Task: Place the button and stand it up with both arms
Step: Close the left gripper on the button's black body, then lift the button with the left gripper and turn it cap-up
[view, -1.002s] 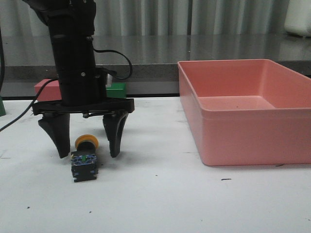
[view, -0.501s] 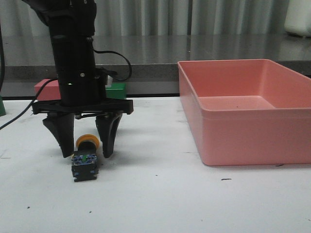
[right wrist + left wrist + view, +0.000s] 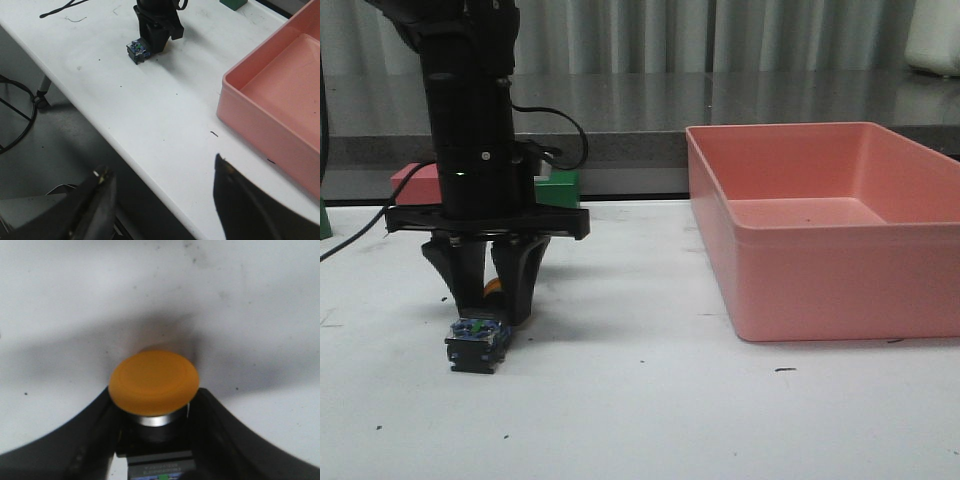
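The button (image 3: 477,343) lies on its side on the white table, left of centre, with its blue-grey base toward the camera. My left gripper (image 3: 492,306) points straight down and is shut on its black collar, just behind the base. In the left wrist view the yellow cap (image 3: 154,381) fills the middle, with a black finger (image 3: 95,435) pressed against each side of the collar. My right gripper (image 3: 161,167) is open and empty, high over the table's front edge. It sees the button (image 3: 137,51) and the left gripper (image 3: 156,37) from afar.
A large pink bin (image 3: 820,250) stands at the right and also shows in the right wrist view (image 3: 280,95). A green cube (image 3: 558,186) and a red block (image 3: 415,183) sit behind the left arm. The table's front edge (image 3: 150,165) runs under the right gripper.
The left gripper's fingers have closed from wide open onto the button. The button has shifted slightly left.
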`<state>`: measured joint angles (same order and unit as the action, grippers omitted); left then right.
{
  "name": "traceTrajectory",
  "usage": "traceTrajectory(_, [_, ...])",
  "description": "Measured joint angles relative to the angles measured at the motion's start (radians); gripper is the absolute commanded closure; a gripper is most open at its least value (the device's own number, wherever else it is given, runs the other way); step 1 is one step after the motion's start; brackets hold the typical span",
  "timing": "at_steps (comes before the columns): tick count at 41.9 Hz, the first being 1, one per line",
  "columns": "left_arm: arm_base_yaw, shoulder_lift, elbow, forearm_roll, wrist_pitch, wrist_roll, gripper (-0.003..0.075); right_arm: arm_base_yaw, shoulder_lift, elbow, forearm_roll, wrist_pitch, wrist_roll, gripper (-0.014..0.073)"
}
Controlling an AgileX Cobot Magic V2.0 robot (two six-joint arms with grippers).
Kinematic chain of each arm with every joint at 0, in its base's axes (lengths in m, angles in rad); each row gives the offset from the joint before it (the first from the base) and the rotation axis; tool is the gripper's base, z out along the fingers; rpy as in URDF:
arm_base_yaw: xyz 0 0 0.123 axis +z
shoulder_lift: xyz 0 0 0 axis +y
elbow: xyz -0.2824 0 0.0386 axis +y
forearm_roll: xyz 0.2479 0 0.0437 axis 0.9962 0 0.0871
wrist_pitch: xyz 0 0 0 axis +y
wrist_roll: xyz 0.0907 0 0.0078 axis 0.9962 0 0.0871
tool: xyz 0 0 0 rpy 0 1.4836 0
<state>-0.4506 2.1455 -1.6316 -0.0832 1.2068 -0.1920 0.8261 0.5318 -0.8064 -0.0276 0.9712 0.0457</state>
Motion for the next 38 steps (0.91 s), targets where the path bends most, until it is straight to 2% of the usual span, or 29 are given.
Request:
traceTrajectory(10, [0.0,-0.106,0.008,0.066,0.0,0.067,0.0447,0.0,0.0,0.0,0.0,0.0,0.0,0.0145])
traceTrajectory(18, [0.008,-0.321,0.146,0.125,-0.092,0.089,0.0447,0.0,0.0,0.0,0.0,0.0,0.0,0.0145])
traceTrajectory(27, [0.093,-0.588,0.403,0.128,-0.311,0.108,0.0447,0.0,0.0,0.0,0.0,0.0,0.0,0.0145])
traceTrajectory(38, [0.2,-0.888,0.765,0.139,-0.732,0.15,0.0447,0.0,0.0,0.0,0.0,0.0,0.0,0.0145])
